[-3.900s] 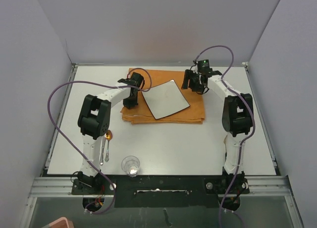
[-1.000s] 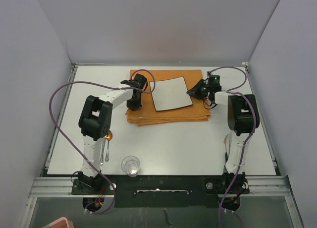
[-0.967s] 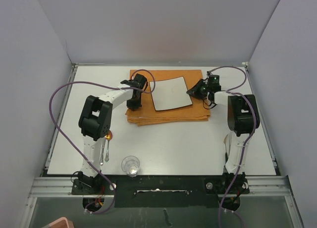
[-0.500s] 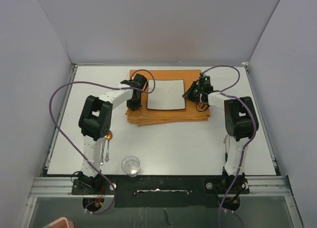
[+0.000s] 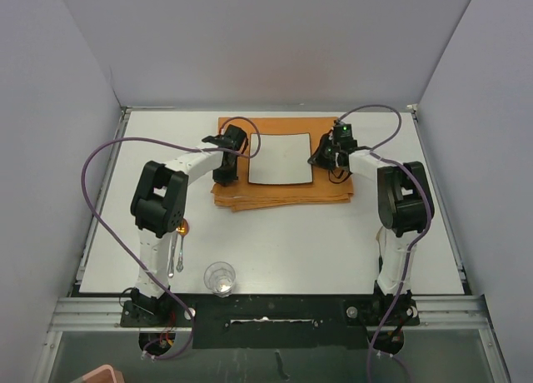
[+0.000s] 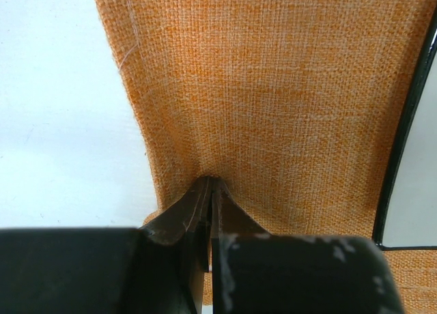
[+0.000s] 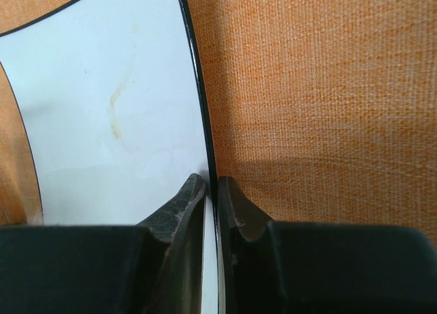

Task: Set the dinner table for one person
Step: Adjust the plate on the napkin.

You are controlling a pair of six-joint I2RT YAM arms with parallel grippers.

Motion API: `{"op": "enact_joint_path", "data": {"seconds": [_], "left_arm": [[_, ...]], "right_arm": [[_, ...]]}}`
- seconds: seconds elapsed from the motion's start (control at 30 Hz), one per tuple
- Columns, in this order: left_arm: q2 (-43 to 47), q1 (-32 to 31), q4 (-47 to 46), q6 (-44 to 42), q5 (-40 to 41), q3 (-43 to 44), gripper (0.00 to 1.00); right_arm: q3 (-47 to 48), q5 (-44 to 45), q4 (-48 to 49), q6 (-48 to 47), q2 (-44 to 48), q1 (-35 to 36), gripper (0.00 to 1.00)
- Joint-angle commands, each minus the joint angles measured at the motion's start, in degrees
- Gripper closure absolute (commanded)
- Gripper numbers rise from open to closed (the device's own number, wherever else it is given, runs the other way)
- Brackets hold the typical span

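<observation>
On the white dinner table (image 5: pixel 291 241) lies a folded orange cloth (image 5: pixel 275 193) with a square white, black-rimmed plate (image 5: pixel 281 159) on top. My left gripper (image 5: pixel 221 176) is at the cloth's left edge. In the left wrist view it (image 6: pixel 210 182) is shut, pinching a raised fold of the cloth (image 6: pixel 273 89), and the plate's rim (image 6: pixel 408 133) shows at the right. My right gripper (image 5: pixel 320 160) is at the plate's right edge. In the right wrist view it (image 7: pixel 212 181) is shut on the plate's rim, one finger over the plate (image 7: pixel 102 116), the other over the cloth (image 7: pixel 321 89).
Two pieces of cutlery (image 5: pixel 175 254) lie by the left arm's base. A clear glass (image 5: pixel 220 277) stands at the near edge. Grey walls enclose the table on three sides. Purple cables loop above both arms.
The right gripper has come down and shut on the plate's rim, and the plate has turned from tilted to square with the cloth. The left gripper has moved slightly right with the cloth.
</observation>
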State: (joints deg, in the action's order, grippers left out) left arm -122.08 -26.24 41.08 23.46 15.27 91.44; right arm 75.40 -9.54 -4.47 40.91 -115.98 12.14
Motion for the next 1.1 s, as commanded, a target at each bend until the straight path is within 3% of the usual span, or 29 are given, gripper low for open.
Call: {"op": "enact_joint_path", "data": {"seconds": [0.0,0.57,0.6,0.63,0.73,0.8,0.87,0.97,1.07], "left_arm": [[-1.71,-1.71,2.51,1.5,-5.49,-3.38,1.0],[-1.49,-1.45,2.51,0.74,-5.33,-3.35,1.0],[-1.51,-1.45,2.51,0.83,-5.33,-3.37,1.0],[-1.5,-1.45,2.51,0.8,-5.29,-3.51,1.0],[-1.1,-1.45,2.45,0.79,-5.26,-3.62,1.0],[-0.29,-1.39,2.13,0.59,-5.41,-3.81,1.0],[0.74,-1.29,2.86,0.33,-6.3,-2.92,0.87],[3.59,-1.43,4.26,-0.3,-6.53,-0.12,0.63],[8.06,-1.52,5.04,-0.6,-4.89,3.07,0.52]], "right_arm": [[3.89,4.13,-0.53,-1.88,0.51,-1.75,1.0],[8.68,1.08,-3.67,-5.23,-3.28,-2.68,1.0],[9.89,1.33,-5.05,-5.97,-3.5,-2.39,0.97],[11.13,1.93,-6.58,-6.62,-3.62,-2.11,0.87],[13.58,3.59,-9.0,-9.3,-1.89,-1.51,0.46],[14.81,3.93,-9.32,-11.66,0.65,-1.22,0.29],[16.26,4.45,-10.17,-13.81,4.06,-1.07,0.22],[17.28,5.89,-11.67,-16.34,9.35,-0.83,0.22],[14.22,8.96,-11.64,-17.08,15.65,-0.65,0.22]]}}
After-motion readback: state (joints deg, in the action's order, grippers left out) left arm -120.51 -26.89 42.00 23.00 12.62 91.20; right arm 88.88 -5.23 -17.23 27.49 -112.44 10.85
